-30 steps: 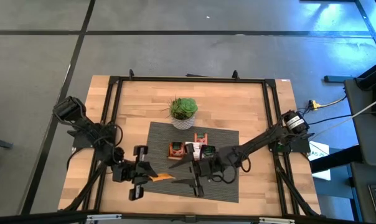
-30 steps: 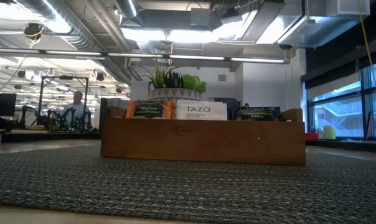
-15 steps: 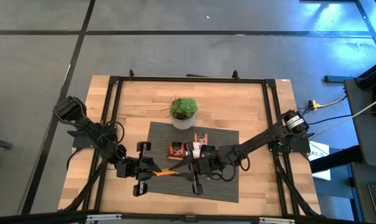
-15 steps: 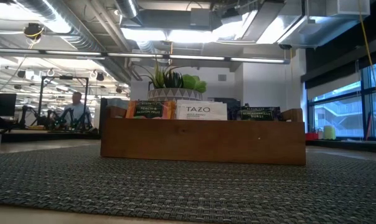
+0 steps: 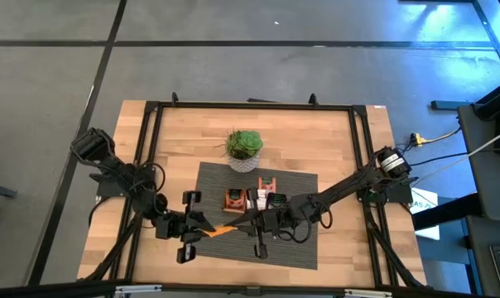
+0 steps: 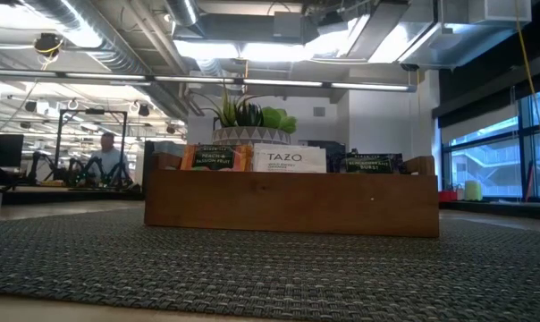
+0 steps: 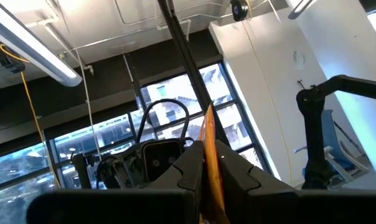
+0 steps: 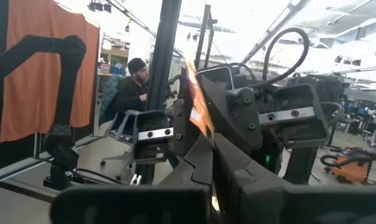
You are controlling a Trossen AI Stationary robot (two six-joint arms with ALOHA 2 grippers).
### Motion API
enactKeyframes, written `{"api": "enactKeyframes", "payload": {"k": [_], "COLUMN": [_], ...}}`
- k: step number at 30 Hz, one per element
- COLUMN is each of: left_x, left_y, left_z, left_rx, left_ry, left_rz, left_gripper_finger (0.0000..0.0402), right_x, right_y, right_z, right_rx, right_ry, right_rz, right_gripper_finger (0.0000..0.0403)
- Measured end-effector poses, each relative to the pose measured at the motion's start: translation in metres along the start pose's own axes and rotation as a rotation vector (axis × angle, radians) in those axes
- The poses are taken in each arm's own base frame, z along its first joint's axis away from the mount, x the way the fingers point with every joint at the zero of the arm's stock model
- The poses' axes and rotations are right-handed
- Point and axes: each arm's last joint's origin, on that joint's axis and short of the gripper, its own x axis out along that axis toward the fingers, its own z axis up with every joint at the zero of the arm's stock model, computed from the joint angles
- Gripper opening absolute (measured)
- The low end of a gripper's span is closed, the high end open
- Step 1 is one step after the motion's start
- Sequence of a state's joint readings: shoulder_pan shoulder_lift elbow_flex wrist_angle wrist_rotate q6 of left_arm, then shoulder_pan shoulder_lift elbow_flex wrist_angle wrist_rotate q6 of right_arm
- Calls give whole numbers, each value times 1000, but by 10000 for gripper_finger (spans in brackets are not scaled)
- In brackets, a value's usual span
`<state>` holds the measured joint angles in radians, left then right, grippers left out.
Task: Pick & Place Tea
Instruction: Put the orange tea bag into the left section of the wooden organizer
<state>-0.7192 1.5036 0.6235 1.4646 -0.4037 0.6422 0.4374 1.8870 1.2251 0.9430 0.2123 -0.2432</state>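
Observation:
One orange-red tea sachet (image 5: 221,230) hangs in the air over the near left part of the woven mat (image 5: 295,248), between my two grippers. My left gripper (image 5: 207,233) is shut on its left end, and my right gripper (image 5: 237,227) is shut on its right end. The wooden tray (image 5: 254,199) rests on the mat with more sachets standing in its compartments: orange (image 6: 215,157), white (image 6: 290,158) and dark (image 6: 370,163). My left gripper pinches the sachet's left end (image 7: 208,134) between its two fingers, which come from the table's left, slanting a little upward. The sachet stands on edge, clear of the mat. My right gripper pinches the sachet's opposite, right end (image 8: 197,102) between its two fingers, which come from the table's right and lie along the sachet. The sachet spans the short gap between the two grippers, lifted clear.
A potted plant (image 5: 244,149) stands at the mat's far edge behind the tray. A black frame (image 5: 151,157) runs round the wooden tabletop. A person (image 8: 135,87) sits in the room beyond the table.
My right gripper, open wide around the sachet's free end a second ago, has shut on it. My left gripper has kept its hold, and the sachet stays in the air between the two.

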Motion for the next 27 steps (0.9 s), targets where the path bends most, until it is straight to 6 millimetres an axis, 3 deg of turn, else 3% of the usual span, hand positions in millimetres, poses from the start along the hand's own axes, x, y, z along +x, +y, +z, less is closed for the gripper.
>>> {"api": "enactKeyframes", "payload": {"k": [4, 9, 16, 22, 27], "left_x": [-2, -8, -34, -59, -65], "left_y": [-3, -11, -30, -49, -58], "left_z": [2, 7, 18, 27, 33], "left_rx": [-9, 2, -79, -158, -262], "left_ry": [19, 99, 473, 639, 587], "left_rz": [15, 94, 446, 622, 563], "left_gripper_finger": [39, 89, 146, 155, 152], "right_x": [0, 0, -1, 8, 10], "right_y": [0, 0, 0, -14, -33], "right_z": [0, -1, -13, -25, -5], "right_rx": [2, 2, 58, 115, 141], "right_ry": [4, 6, 159, 564, 918], "right_rz": [-3, -9, -61, -60, -108], "right_gripper_finger": [7, 4, 2, 2, 1]}}
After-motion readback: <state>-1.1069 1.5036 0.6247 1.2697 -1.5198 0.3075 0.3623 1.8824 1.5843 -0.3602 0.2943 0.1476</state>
